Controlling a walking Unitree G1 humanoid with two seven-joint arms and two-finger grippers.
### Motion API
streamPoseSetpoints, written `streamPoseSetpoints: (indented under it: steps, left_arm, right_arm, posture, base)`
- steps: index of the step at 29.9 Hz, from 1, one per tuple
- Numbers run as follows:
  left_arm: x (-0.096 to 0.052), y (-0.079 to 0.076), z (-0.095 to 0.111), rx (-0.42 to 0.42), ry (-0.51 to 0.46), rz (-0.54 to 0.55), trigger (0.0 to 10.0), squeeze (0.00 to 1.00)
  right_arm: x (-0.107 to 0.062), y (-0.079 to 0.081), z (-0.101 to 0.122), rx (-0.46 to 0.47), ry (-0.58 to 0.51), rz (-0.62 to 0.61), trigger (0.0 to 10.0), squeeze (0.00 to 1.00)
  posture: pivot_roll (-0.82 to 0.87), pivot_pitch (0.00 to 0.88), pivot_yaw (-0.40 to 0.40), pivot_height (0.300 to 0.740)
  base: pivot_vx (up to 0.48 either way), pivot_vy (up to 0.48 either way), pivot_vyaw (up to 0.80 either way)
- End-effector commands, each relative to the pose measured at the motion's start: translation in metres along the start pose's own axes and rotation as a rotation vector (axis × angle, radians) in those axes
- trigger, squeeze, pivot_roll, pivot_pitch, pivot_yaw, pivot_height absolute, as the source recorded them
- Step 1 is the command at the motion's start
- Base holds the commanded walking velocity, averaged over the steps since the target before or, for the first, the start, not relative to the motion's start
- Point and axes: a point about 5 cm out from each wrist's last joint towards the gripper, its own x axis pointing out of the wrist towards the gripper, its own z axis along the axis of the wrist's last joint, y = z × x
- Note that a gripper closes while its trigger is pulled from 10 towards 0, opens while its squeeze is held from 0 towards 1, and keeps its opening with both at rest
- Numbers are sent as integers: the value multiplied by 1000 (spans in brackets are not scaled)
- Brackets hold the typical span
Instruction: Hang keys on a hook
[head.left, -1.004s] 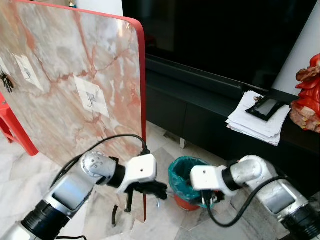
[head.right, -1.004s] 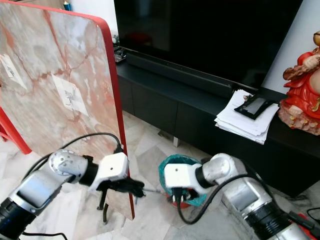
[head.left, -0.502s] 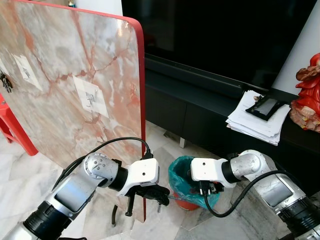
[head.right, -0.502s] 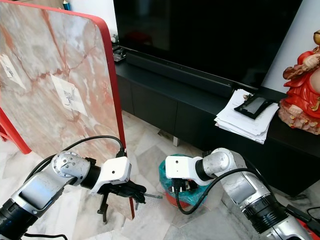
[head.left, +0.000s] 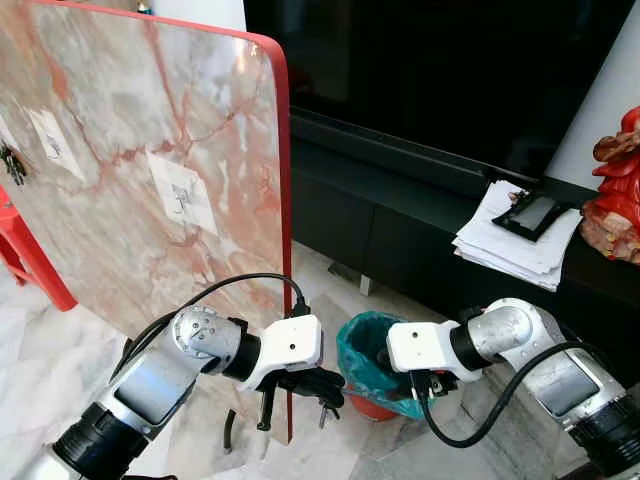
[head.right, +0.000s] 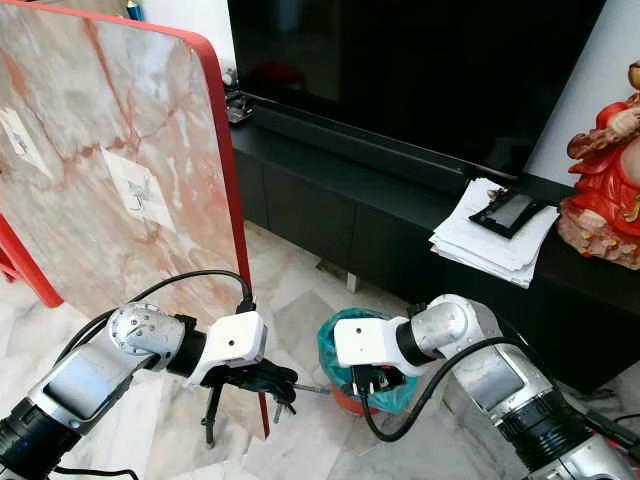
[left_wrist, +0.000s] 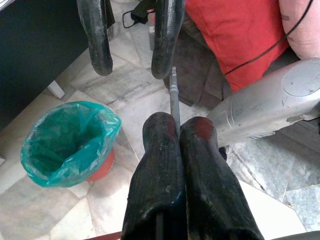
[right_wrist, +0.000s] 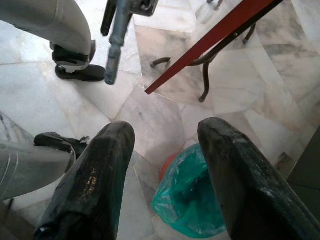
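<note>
Clenched jaws of the left gripper (left_wrist: 176, 131) held a slim metal key (left_wrist: 173, 97), its shaft projecting between the two black fingers, low beside the red edge of the marble board (head.left: 150, 170). Jaws of the right gripper (right_wrist: 165, 145) stood released, just apart from the key. A hook plate (head.left: 183, 196) sat on the board above. A green-lined bin (head.left: 372, 362) stood on the floor between the arms.

Our head cameras look forward and down; our wrist cameras look closely along each tool, sharing the green-lined bin (left_wrist: 65, 135) on the floor (right_wrist: 150, 120).
</note>
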Motion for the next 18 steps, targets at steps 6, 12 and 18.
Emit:
streamPoseSetpoints:
  steps: [6, 12, 18]
  left_arm:
    - [-3, 10, 9, 38, -24, 61, 10000, 0]
    - [-1, 14, 7, 54, -9, 89, 10000, 0]
    - [3, 15, 6, 65, -1, 92, 10000, 0]
  right_arm:
    - [0, 5, 1, -29, 6, 39, 10000, 0]
    - [-3, 5, 10, -39, -28, 42, 10000, 0]
    - [-3, 2, 17, -35, -65, 29, 10000, 0]
  posture:
    - [56, 34, -23, 740]
    - [52, 28, -21, 740]
    - [51, 24, -21, 740]
  base:
    - [0, 0, 0]
    - [0, 0, 0]
    - [0, 0, 0]
